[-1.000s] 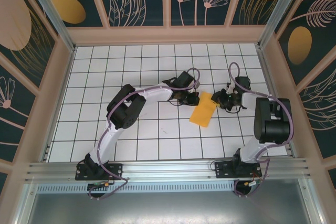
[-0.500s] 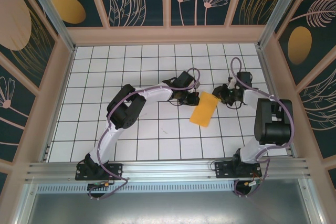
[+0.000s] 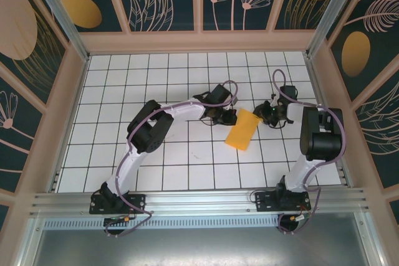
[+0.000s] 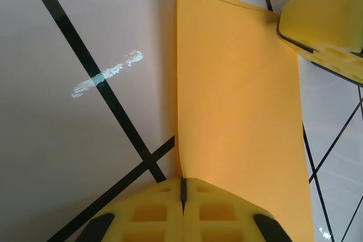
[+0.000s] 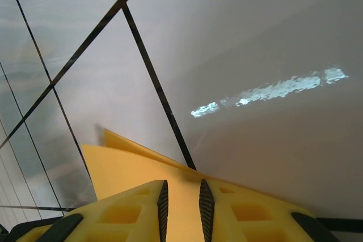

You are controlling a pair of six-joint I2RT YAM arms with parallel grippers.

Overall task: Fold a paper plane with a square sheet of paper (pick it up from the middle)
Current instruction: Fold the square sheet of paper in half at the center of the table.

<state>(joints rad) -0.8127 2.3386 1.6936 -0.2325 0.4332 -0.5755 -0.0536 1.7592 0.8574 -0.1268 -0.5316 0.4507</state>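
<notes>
The thin orange-yellow paper sheet [image 3: 242, 129], folded into a long narrow strip, lay slanted on the white gridded table just right of centre. Its far end was raised off the surface and its near end rested on the tiles. Up close [image 4: 238, 123], its plain surface looked smooth and unmarked, layered edges [image 5: 136, 160] showing at one corner.

Both arms wore white shells over their long links, broken by bulky black cylindrical joint housings. A lavender cable looped along each arm from its base to the wrist. The bases were black plates bolted to a silver aluminium rail. The left pincer [image 4: 182, 208] and the right pincer [image 5: 181, 208] had yellow fingers moulded with square recesses and black edging.
</notes>
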